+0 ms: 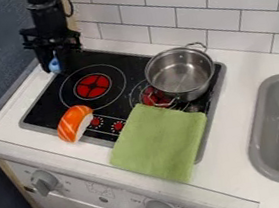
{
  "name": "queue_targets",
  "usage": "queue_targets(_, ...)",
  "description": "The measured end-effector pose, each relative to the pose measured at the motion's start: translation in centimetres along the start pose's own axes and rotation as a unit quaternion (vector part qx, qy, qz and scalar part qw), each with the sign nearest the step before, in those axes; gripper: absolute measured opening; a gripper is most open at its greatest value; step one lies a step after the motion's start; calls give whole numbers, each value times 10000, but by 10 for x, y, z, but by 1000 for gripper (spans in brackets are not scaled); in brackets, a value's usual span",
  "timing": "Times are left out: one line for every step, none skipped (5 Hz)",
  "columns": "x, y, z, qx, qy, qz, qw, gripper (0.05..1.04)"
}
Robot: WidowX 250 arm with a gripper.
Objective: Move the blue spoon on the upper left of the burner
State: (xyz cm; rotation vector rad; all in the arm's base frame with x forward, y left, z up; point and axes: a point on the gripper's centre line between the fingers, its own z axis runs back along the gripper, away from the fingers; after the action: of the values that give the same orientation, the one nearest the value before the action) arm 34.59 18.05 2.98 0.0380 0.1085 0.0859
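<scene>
a: status on the spoon [55, 66]?
b: looks pinched in the gripper [55, 64]. both are at the stove's [39, 107] 11 o'clock corner, about 10-11 o'clock of the left burner [93, 85].
a: so grasp's done?
b: i'd say so. blue bit sits between the fingertips. can't tell if it's clear of the surface.
a: placed?
b: no, not released. it's by the corner, so position is roughly right for upper left. left to do: confirm the spot, lower if it's up, let go, back off.
a: anything in the way?
b: don't think so. sushi [76, 123] is at the burner's 7 o'clock, pot [181, 74] at the stove's 2, towel [160, 142] at its 5.
a: call it?
b: mostly done, release pending.
</scene>
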Motion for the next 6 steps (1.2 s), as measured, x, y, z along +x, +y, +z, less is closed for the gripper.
queue_targets(1,-7,-5,-80,40,-218,9997,423)
queue_targets(2,-18,-8,-89,75,-412,9991,424)
queue_targets(2,-20,-10,-100,62,-501,9987,489)
queue_targets(2,-21,-14,-96,47,-414,9991,797)
queue_targets(2,-23,-9,44,-296,-402,9987,1003)
queue_targets(6,-29,24,267,-828,-494,9950,1006)
